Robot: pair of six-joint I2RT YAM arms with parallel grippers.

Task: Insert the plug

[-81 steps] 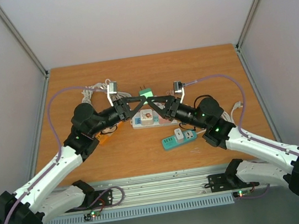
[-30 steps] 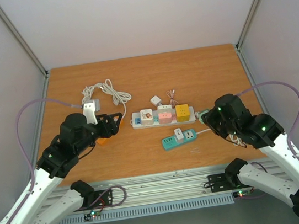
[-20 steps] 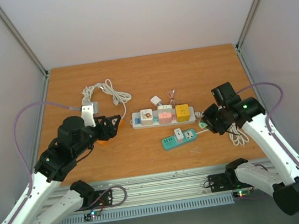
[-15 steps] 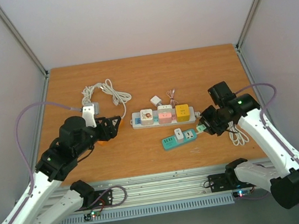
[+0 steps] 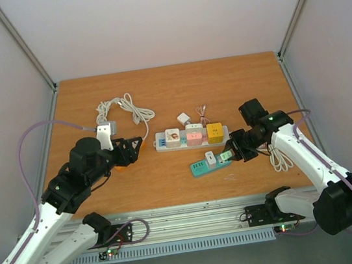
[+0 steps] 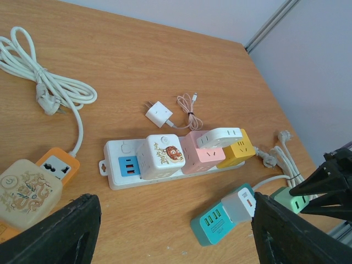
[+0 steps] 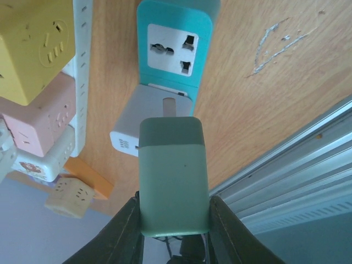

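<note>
We've got the green plug (image 7: 173, 176) pinched in the right gripper (image 7: 174, 212), a finger pressed against each of its long sides. It's over the right end of the teal power strip (image 7: 176, 33), just to the right of the grey adapter (image 7: 137, 124) sitting on that strip. We can't tell if it's touching anything yet.

Just behind the teal strip is the white power strip (image 6: 118, 151), carrying a printed white cube (image 6: 159, 157), a pink cube (image 6: 198, 157) and a yellow cube (image 6: 240, 148). A small white charger (image 6: 158, 114) lies beyond that.

The left gripper (image 6: 176, 220) hangs over the table (image 5: 176, 86) with its jaws wide and nothing in them. A beige cube adapter (image 6: 25, 192) is beneath it and a coiled white cord (image 6: 49, 88) lies behind it.
</note>
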